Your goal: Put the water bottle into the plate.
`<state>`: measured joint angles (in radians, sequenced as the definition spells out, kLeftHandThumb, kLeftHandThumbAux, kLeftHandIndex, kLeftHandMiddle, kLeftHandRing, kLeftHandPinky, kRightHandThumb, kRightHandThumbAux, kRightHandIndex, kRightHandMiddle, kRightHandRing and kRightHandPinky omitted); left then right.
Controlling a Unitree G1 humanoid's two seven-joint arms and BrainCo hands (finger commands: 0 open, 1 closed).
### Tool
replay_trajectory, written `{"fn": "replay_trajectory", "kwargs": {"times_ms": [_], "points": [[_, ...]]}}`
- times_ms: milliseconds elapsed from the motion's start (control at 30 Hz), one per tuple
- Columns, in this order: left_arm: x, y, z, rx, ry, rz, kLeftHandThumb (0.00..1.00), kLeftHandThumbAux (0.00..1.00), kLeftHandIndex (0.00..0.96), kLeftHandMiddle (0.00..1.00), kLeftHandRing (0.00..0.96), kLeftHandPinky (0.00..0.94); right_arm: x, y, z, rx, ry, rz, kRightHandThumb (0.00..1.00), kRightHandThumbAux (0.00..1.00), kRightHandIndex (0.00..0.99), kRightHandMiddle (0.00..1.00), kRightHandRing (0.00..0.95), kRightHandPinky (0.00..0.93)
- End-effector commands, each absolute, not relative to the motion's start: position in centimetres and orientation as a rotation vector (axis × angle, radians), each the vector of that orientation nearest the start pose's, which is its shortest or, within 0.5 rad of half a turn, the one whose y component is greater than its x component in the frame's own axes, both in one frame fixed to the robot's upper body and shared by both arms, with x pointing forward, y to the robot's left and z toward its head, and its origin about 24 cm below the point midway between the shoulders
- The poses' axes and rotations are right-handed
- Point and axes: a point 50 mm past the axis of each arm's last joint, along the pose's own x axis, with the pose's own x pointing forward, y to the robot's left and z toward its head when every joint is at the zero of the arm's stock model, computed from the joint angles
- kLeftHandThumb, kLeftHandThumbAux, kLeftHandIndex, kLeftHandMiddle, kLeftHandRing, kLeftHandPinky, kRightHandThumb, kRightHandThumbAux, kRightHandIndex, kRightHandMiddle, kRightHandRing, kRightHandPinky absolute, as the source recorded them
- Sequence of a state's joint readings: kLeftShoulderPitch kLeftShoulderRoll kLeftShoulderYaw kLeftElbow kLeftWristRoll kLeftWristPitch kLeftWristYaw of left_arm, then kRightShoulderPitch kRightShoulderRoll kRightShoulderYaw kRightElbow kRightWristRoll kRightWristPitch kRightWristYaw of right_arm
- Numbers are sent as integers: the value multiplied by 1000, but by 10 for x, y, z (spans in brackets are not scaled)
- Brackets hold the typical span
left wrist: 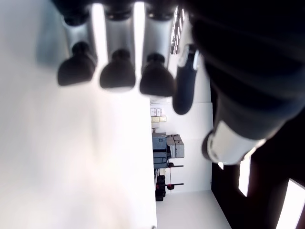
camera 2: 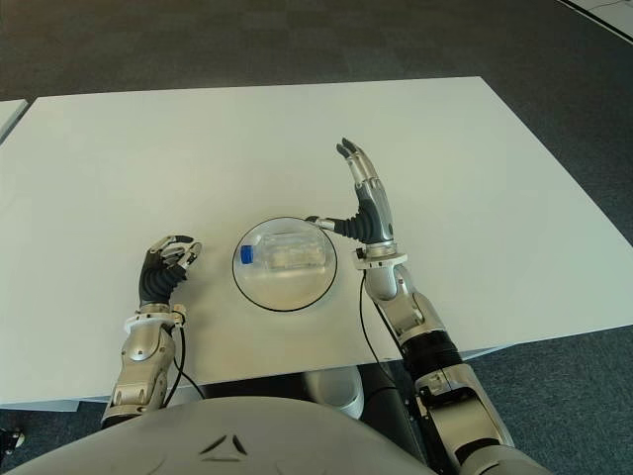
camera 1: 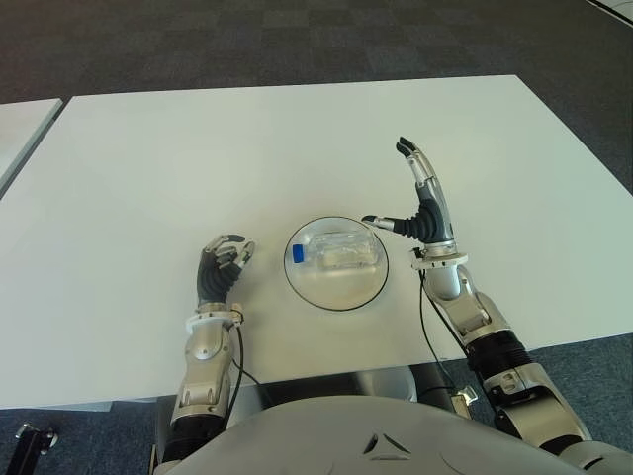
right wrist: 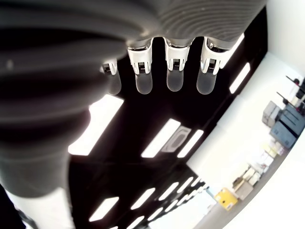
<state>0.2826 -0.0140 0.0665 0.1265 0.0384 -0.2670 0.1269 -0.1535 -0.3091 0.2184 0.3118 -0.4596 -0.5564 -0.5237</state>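
- One water bottle (camera 1: 337,253) is lying on its side inside the plate (camera 1: 336,296), its blue cap (camera 1: 298,254) pointing toward my left
- No brand name or writing is showing legibly on it; the body is looking clear, and any label is too faint for me to read
- I am holding my right hand (camera 1: 427,203) just beside the plate on its right, fingers stretched straight and pointing away from me, thumb reaching toward the plate rim, gripping nothing
- I am keeping my left hand (camera 1: 222,267) near the plate on its left side, fingers curled inward with nothing in them; whether it is touching the surface I cannot tell
- Both hands are showing over the white table (camera 1: 247,148), which is carrying only the plate and bottle in the part I am seeing
- Nothing is standing between either hand and the plate
- Dark carpet floor (camera 1: 297,40) is showing beyond the far edge, and a second pale tabletop (camera 1: 22,124) is sitting off to my left
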Motion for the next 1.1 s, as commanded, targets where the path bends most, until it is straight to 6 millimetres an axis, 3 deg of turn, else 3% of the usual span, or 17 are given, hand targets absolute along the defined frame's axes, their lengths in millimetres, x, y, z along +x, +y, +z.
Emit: {"fn": "replay_trajectory", "kwargs": {"times_ms": [33,133,233,333,567,900,1100], "points": [[180,185,-24,50,145,250,701,720,436,848,844,810,261,-157,57,-511,-547,-134,81,956,253,261,252,293],[180,184,-24,43,146,253,701,720,436,849,845,814,262,-160,57,-484,-552,-195,122,984,338,370,363,404],[180,184,-24,36,152,257,702,721,436,848,848,826,264,-165,56,-459,-532,-256,508,817,398,512,515,540],[180,184,-23,33,153,259,702,721,435,847,846,822,264,-169,55,-424,-500,-284,636,761,420,595,600,630],[180,184,-23,35,156,263,703,721,435,841,840,814,263,-173,52,-334,-445,-302,696,731,434,704,695,693],[181,183,-22,38,150,255,703,721,435,842,841,812,258,-183,26,-194,-300,-250,702,728,437,744,734,734],[180,183,-22,47,147,256,702,721,435,844,843,809,257,-187,21,-143,-267,-188,704,726,439,758,748,750]]}}
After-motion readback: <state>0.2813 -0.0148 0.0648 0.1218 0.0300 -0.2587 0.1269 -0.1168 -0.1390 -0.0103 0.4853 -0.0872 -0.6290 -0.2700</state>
